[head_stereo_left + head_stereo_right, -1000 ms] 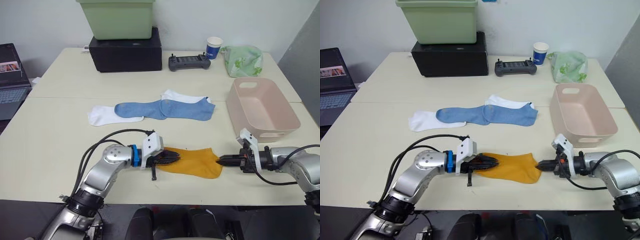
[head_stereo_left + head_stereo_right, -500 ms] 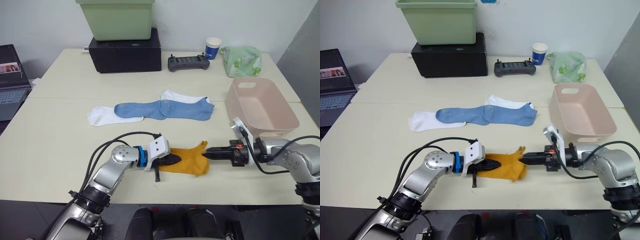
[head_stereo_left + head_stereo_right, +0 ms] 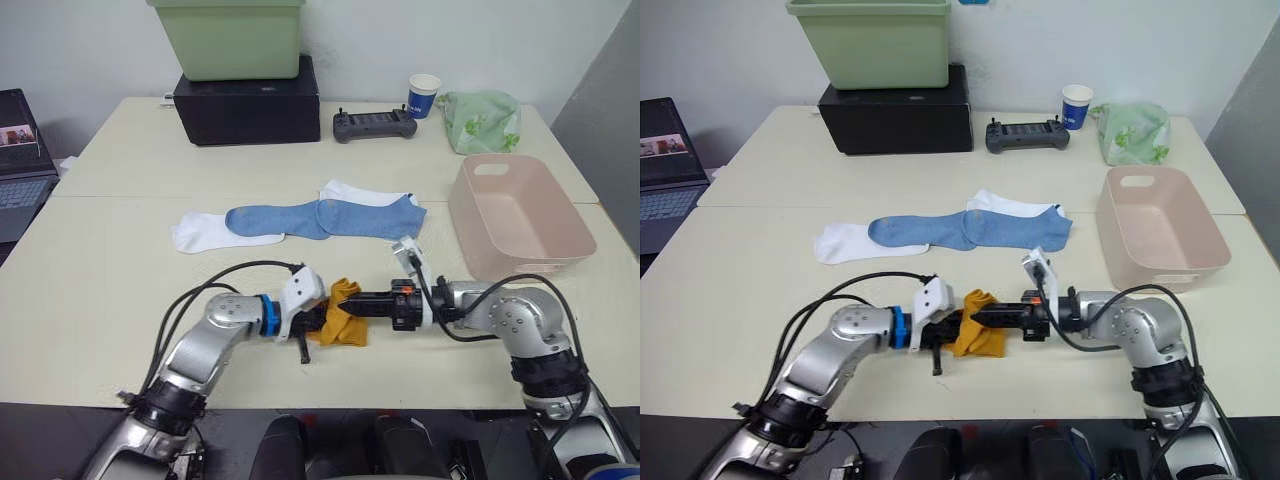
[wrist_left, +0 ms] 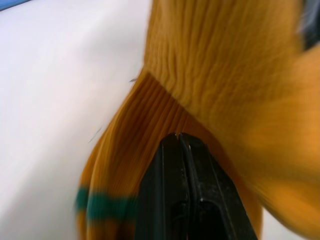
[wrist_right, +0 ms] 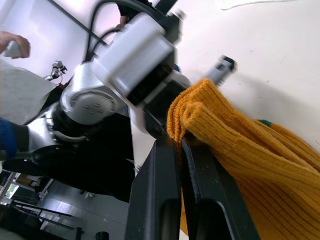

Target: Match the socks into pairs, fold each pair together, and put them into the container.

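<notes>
On the near part of the surface [image 3: 90, 290], the left pincer [image 3: 318, 316] is clenched on the ribbed cuff end of the mustard-orange socks [image 3: 340, 315], whose green stripe shows beside its fingers [image 4: 182, 200] in the left wrist view. The socks lie bunched and folded over between the two pincers. The right pincer [image 3: 345, 308] meets them from the other side, its fingers [image 5: 170, 200] pressed together on a folded edge of the orange knit. Farther back lie a white sock [image 3: 200, 232], two light blue socks [image 3: 325, 217] overlapping, and another white sock [image 3: 355, 192] beneath them. The pale pink tub [image 3: 520, 215] stands at the right, well apart from the pincers.
</notes>
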Robot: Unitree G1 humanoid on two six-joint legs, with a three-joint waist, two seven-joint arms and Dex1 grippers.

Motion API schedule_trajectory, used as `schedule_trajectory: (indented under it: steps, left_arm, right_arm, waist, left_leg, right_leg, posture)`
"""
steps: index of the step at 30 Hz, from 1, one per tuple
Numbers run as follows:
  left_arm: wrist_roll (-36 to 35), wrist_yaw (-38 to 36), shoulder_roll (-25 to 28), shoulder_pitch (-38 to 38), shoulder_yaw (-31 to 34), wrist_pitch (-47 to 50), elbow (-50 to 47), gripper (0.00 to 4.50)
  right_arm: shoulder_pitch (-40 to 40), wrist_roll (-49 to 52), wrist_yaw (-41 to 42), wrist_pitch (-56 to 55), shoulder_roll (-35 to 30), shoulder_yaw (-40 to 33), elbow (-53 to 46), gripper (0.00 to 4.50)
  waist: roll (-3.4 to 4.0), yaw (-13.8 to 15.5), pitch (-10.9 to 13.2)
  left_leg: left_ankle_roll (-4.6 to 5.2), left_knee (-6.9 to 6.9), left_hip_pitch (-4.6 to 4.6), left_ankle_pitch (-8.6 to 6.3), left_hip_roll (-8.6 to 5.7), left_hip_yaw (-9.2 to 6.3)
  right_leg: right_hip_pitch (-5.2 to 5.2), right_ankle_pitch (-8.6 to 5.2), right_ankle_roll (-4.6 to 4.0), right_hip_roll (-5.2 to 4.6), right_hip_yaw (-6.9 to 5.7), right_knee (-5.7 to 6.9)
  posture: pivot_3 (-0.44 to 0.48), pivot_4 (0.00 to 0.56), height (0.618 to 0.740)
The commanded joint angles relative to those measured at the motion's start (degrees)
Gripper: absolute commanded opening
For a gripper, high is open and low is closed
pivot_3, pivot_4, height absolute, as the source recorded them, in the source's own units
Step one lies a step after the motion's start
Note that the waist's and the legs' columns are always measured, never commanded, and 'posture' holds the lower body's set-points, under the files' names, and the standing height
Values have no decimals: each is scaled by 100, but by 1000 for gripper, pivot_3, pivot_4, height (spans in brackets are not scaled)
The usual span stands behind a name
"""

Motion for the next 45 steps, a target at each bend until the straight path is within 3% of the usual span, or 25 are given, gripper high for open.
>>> schedule_trajectory:
  steps: [1, 2, 5, 13, 17, 22, 27, 32, 39, 43, 45]
  left_arm:
    - [-513, -43, 373, 66, 642, 479, -652, 23]
    - [-592, -49, 504, 100, 811, 517, -729, 23]
    - [-1032, -151, 926, 221, 1420, 871, -938, 0]
    - [-1230, -251, 1303, 192, 1735, 812, -772, 0]
    - [-1449, -181, 988, -107, 1560, 848, -942, 0]
    - [-1227, -43, 422, -248, 925, 605, -1109, 0]
    - [-225, -76, 412, -79, 180, -441, -485, 0]
    - [405, 23, 351, 10, -1, -1331, 384, 0]
    - [489, -268, 393, 162, -21, -1716, 718, 0]
    - [523, -323, 412, 194, 2, -1888, 777, 0]
    - [522, -342, 417, 190, 19, -1924, 801, 0]
  right_arm:
    - [-157, -11, 85, -170, 53, 27, -76, 0]
    - [-165, -34, 65, -192, 71, 54, -92, 0]
    - [-174, -46, -28, -244, 131, 52, -131, 822]
    - [-213, 149, -141, -183, 108, -190, -394, 3653]
    - [-5, -568, -10, -945, -385, 107, -742, 3478]
    - [334, -1966, 430, -2641, -983, 1019, -762, 1940]
    - [447, -2770, 402, -3498, -849, 1490, -285, 126]
    - [547, -3220, 485, -3863, -850, 1689, -109, 55]
    - [872, -2986, 800, -3644, -1327, 1363, -675, 55]
    - [884, -1885, 288, -1930, -1175, 413, -1068, 55]
    - [802, -1480, 96, -936, -1167, 137, -1102, 670]
  waist:
    - [0, 4, 0]
    - [0, 4, 0]
    - [1, 3, 1]
    - [1, 17, 1]
    - [2, 30, 2]
    - [0, 24, 1]
    - [0, -48, 1]
    - [0, -27, 1]
    - [0, 21, 1]
    - [0, 19, 1]
    - [0, 14, 1]
  left_leg:
    - [0, 0, -1, 0, 0, 0]
    - [0, 1, -1, 0, -1, 1]
    - [0, 1, -1, 0, -1, 3]
    - [0, 0, -3, 0, -4, 7]
    - [0, 0, -8, 0, -3, 3]
    - [0, 1, -10, -1, -12, 15]
    - [-1, -3, -5, 0, -4, 13]
    - [-1, 0, -5, 0, 1, 7]
    - [-1, 3, -4, 0, -5, 13]
    - [-1, 2, -1, 0, -4, 6]
    - [-1, 2, 4, 0, -2, 6]
  right_leg:
    - [-1, 0, 0, 0, 0, 0]
    - [-1, 0, 0, -1, 0, 0]
    - [-1, 0, 0, -3, 1, -1]
    - [-5, -1, 1, -5, 3, -2]
    - [-8, -1, 1, -5, 0, -2]
    - [-2, -1, 3, -7, 4, -21]
    - [-9, 0, 0, 8, 15, -14]
    - [-10, 1, -2, 23, 11, -10]
    - [-1, 1, -1, -6, 12, -12]
    - [5, 1, -2, -7, 5, -12]
    - [8, 1, -2, -7, 5, -7]
  posture:
    - [0, 150, 740]
    - [0, 150, 740]
    - [0, 150, 740]
    - [0, 150, 740]
    - [0, 150, 740]
    - [0, 150, 740]
    - [0, 150, 740]
    - [0, 150, 740]
    - [0, 150, 740]
    - [0, 150, 740]
    - [0, 150, 740]
